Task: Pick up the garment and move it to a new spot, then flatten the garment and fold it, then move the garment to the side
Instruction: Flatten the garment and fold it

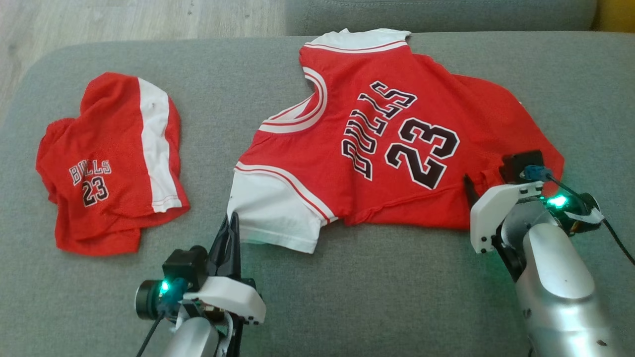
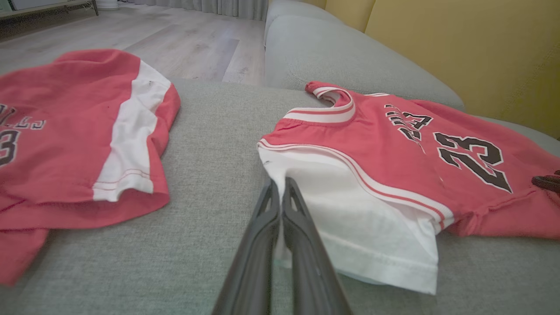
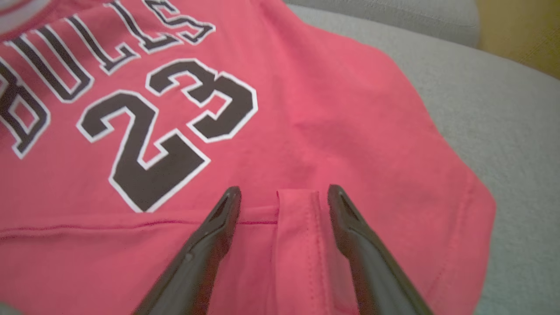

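The garment (image 1: 397,144) is a red jersey with white sleeves and "BULLS 23" in black, lying spread on the grey sofa seat (image 1: 377,297). My left gripper (image 1: 232,216) is shut on the near edge of the garment's white sleeve (image 2: 372,227); in the left wrist view white cloth shows between the closed fingers of that gripper (image 2: 280,186). My right gripper (image 3: 284,192) is open and low over the garment's red hem (image 3: 297,245), one finger on each side of a folded seam. In the head view the right gripper (image 1: 488,183) is at the garment's near right corner.
A second red garment, shorts (image 1: 111,168) with a white side stripe and the same print, lies crumpled on the seat's left part. The sofa's back cushion (image 1: 436,12) runs along the far side. Wooden floor (image 1: 124,17) lies beyond the sofa's left end.
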Motion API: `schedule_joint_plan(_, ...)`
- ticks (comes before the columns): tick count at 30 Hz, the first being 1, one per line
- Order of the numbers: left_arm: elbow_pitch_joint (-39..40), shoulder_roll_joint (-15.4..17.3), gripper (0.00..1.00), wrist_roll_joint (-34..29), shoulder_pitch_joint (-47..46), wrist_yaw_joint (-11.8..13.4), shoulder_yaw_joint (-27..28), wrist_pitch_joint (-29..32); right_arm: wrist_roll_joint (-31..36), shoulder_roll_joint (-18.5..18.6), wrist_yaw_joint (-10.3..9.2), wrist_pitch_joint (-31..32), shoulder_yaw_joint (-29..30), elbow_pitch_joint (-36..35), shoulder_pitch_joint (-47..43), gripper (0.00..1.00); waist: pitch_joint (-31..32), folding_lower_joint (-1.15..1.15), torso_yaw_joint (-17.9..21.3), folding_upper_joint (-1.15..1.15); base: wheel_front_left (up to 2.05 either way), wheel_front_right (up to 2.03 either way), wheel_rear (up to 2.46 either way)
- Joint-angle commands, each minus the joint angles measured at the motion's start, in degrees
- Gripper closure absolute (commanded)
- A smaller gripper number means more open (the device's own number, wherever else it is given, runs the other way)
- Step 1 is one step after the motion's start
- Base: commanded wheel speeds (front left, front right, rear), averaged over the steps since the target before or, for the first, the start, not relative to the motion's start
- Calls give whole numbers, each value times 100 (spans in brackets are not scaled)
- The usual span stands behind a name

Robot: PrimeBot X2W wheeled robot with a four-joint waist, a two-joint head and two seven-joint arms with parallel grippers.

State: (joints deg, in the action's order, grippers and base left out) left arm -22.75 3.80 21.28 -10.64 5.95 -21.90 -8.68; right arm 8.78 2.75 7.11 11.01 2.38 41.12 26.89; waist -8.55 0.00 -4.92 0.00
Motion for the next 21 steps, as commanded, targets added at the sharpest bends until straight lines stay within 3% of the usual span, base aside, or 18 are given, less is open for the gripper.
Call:
schedule_joint_plan(1,95,0,100,38,-228,-21,141,-81,179,13,37,138,-90,-53,239,0,0,0,-17,0,0,0,0)
schedule_joint_plan(12,-32,-16,100,118,-294,-25,86,-172,547,13,37,281,133,307,452,0,6,0,-39,0,0,0,0)
schedule_joint_plan(13,-42,-15,100,123,-297,-25,84,-178,571,13,37,279,152,336,464,21,11,0,-35,0,0,0,0)
schedule_joint_plan(15,-62,-8,100,134,-297,-24,82,-189,584,13,37,293,171,406,484,100,27,0,-20,0,0,0,0)
schedule_joint_plan(21,-100,11,100,176,-287,-9,89,-219,590,39,37,200,153,533,547,100,107,0,53,0,0,0,0)
